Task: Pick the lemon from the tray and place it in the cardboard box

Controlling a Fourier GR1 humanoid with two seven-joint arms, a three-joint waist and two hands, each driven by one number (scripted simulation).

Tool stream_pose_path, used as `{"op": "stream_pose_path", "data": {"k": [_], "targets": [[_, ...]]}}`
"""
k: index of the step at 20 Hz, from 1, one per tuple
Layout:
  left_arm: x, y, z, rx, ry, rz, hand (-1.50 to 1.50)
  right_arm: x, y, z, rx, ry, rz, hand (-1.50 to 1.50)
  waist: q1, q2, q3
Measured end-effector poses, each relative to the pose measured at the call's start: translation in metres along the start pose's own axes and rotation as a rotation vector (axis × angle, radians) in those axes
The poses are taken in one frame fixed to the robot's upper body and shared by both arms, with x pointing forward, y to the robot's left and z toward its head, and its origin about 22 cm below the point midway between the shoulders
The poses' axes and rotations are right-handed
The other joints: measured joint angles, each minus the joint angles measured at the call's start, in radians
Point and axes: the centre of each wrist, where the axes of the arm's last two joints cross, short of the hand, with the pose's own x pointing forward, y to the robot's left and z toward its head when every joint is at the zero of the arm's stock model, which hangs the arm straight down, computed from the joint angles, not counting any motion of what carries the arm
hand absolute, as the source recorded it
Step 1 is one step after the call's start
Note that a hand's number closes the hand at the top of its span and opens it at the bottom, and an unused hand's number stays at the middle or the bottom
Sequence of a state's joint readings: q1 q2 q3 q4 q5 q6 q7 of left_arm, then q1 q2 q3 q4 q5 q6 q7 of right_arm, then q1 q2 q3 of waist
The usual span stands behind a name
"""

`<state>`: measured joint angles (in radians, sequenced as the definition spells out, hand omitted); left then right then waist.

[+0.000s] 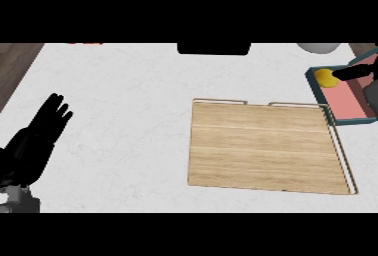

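Observation:
The yellow lemon (pixel 323 77) shows at the far left corner of a teal box with a pink inside (pixel 347 102), at the counter's right edge. My right hand (pixel 353 73) comes in from the right over the box and touches the lemon's right side. Most of that hand is cut off by the view's edge, so its grip does not show. The wooden tray (pixel 266 150) lies in the middle with nothing on it. My left hand (pixel 44 125) rests open at the left, fingers up.
A black object (pixel 214 48) sits at the counter's far edge and a grey bowl (pixel 319 47) stands beyond the box. Something orange-red (pixel 85 43) peeks in at the top left. The counter's left edge meets dark floor (pixel 15 65).

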<state>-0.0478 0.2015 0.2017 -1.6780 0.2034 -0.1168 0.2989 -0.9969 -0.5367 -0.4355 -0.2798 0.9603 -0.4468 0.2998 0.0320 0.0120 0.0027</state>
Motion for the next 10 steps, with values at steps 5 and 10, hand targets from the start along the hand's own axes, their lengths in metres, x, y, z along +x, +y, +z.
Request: {"op": "stream_pose_path", "data": {"k": [5,10], "targets": [[-0.003,0.004,-0.002,0.008,0.012,0.004,0.00,0.000,-0.007,-0.001,-0.154,0.012,-0.265,-1.50,-0.014,-0.003,0.000],[-0.005,0.010,-0.003,0.020,0.015,0.002,0.00,-0.022,-0.025,-0.010,-0.238,0.035,-0.448,-1.50,-0.026,-0.008,-0.001]]}}
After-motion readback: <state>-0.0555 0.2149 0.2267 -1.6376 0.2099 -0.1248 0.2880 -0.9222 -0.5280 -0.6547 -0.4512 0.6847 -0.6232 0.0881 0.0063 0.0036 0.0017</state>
